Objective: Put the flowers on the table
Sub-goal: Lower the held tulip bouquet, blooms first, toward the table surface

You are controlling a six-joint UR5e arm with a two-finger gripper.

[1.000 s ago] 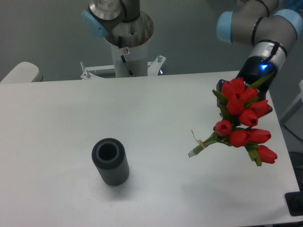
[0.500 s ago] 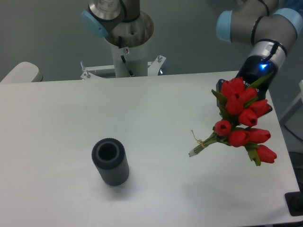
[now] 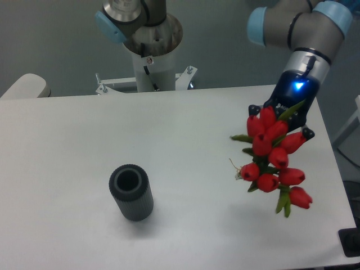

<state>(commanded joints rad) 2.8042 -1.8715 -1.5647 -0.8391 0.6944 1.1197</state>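
The flowers point(image 3: 273, 159), a bunch of red tulips with green stems tied with tan string, hang at the right side above the white table point(image 3: 180, 135). The blooms spread down and to the right, and the short stem end with the string points left. My gripper point(image 3: 281, 110) is right behind the top of the bunch and shut on it. The blooms hide its fingers. The bunch hangs clear of the tabletop.
A dark grey ribbed cylinder vase point(image 3: 131, 193) stands upright at the front left of the table. The robot's base column point(image 3: 152, 50) stands behind the far edge. The table's right edge lies close under the flowers.
The arm has swung left and the bunch has moved left with it, turning so the stem end is tucked in closer under the blooms. The vase has not moved.
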